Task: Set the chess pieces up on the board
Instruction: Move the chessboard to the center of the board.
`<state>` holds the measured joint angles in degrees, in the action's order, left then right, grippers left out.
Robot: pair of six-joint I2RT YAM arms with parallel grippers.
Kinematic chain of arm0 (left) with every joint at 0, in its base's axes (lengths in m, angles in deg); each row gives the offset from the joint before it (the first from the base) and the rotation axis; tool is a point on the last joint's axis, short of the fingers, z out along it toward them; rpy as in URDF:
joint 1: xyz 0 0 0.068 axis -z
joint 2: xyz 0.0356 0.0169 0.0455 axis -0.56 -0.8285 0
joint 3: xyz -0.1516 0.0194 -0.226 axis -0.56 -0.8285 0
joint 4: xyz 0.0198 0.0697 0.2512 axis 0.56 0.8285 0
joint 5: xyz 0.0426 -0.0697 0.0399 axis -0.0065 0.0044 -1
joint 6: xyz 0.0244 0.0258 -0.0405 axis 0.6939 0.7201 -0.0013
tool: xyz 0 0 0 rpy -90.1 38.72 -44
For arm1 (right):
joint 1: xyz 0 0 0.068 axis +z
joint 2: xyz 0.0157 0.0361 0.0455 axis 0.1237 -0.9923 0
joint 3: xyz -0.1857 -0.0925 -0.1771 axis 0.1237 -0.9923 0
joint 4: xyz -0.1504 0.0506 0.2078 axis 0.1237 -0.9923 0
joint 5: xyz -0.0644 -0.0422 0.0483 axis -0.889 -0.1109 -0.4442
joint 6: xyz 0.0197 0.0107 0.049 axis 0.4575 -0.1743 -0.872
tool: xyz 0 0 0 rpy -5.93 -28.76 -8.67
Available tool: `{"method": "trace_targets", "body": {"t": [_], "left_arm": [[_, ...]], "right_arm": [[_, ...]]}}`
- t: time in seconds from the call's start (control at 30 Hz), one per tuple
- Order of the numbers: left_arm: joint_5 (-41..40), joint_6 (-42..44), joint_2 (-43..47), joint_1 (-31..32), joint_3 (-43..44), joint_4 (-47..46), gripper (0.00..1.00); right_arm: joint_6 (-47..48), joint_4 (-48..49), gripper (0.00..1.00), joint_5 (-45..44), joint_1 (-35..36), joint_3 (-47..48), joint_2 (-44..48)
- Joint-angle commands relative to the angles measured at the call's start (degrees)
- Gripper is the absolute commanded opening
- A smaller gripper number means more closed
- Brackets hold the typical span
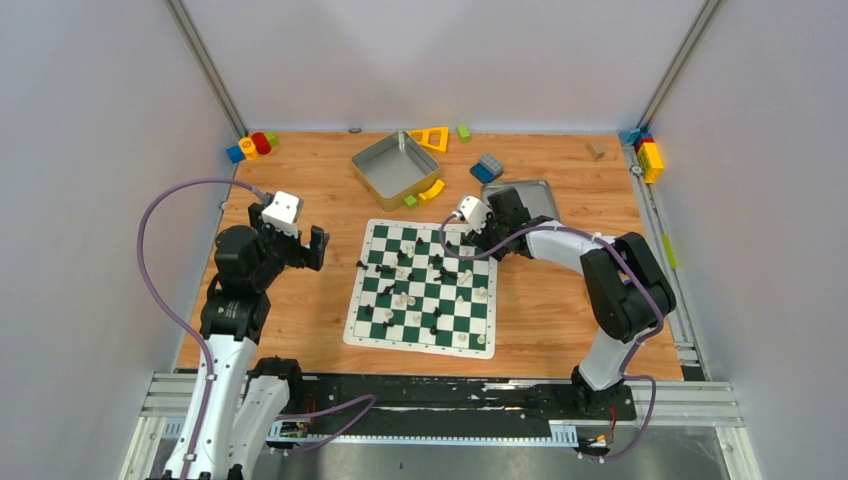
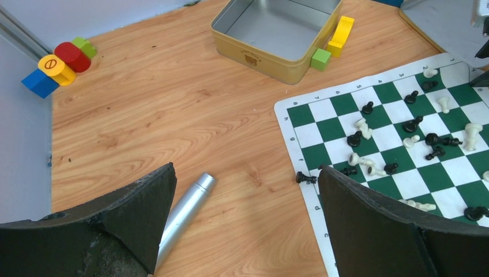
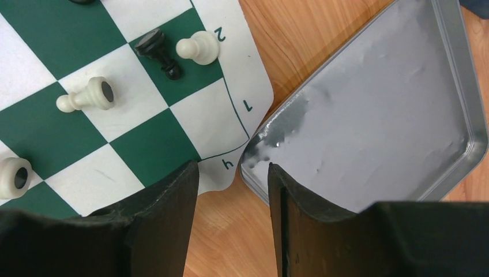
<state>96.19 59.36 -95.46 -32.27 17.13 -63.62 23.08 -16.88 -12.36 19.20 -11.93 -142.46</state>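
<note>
The board (image 1: pixel 420 287) of green and white checks lies mid-table. Black and cream chess pieces (image 1: pixel 440 270) are scattered over it, many on their sides. One black pawn (image 2: pixel 305 178) lies on the board's left border. My left gripper (image 1: pixel 300 248) hovers left of the board, wide open and empty; in its wrist view the left gripper (image 2: pixel 247 170) frames bare wood. My right gripper (image 1: pixel 478 243) is low at the board's far right corner. Seen from its own wrist, the right gripper (image 3: pixel 233 173) stands open over the board (image 3: pixel 228 156) corner, holding nothing. A cream pawn (image 3: pixel 197 48) and a black piece (image 3: pixel 157 51) lie nearby.
A grey metal tray (image 3: pixel 375 115) touches the board's corner by my right fingers (image 3: pixel 300 219). An open tin box (image 2: pixel 277 34) with yellow and green blocks stands behind the board. A silver tube (image 2: pixel 184 216) lies by my left finger. Coloured blocks (image 1: pixel 252 147) sit in the far corners.
</note>
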Motion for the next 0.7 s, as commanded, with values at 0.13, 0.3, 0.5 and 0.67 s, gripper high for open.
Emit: {"method": "trace_targets", "body": {"t": [0.13,0.3,0.5,0.67], "left_arm": [[1.77,0.98,-0.39,-0.29,-0.19,-1.01,1.0],[2.1,1.32,-0.63,-0.29,-0.43,-1.16,1.0],[3.09,1.52,-0.92,-0.29,-0.31,-0.91,1.0],[3.26,1.55,-1.02,-0.29,-0.2,-0.79,1.0]], "right_arm": [[0.91,-7.79,0.54,1.02,-1.56,1.95,1.5],[-1.52,-12.47,0.59,6.52,-1.61,1.98,7.49],[-3.58,-16.54,0.66,10.73,-1.61,-1.46,15.06],[-4.82,-19.46,0.71,13.97,-0.9,-5.5,21.65]]}}
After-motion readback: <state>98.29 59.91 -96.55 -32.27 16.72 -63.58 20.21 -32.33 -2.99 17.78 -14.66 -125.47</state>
